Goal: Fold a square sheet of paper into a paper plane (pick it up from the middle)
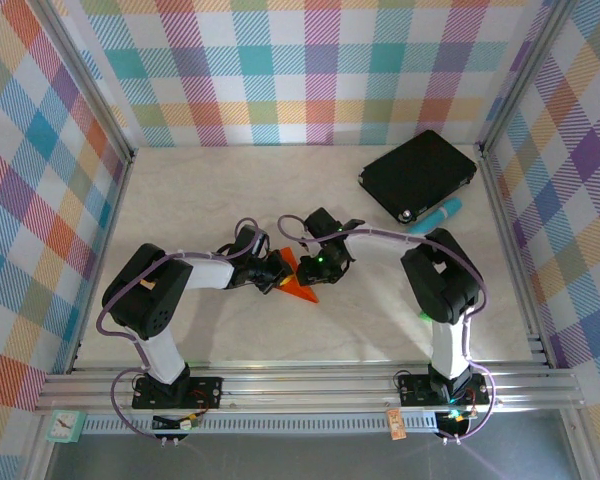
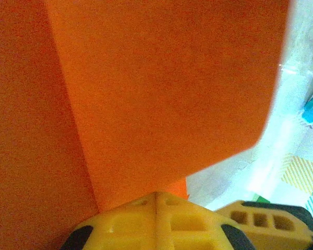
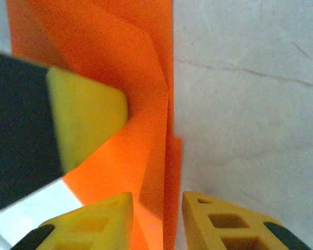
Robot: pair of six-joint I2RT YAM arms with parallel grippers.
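The orange sheet of paper, folded into a narrow pointed paper plane, lies at the table's middle between both grippers. My left gripper is shut on it. In the left wrist view the yellow fingertips meet with no gap, and the creased orange paper fans out from them. My right gripper is open. In the right wrist view its fingertips stand apart astride the plane's upright ridge, with a gap on the right side. The left gripper's yellow pad presses on the paper's left flap.
A black rectangular pad lies at the back right with a teal cylinder beside it. Checkered walls stand on three sides. An aluminium rail runs along the near edge.
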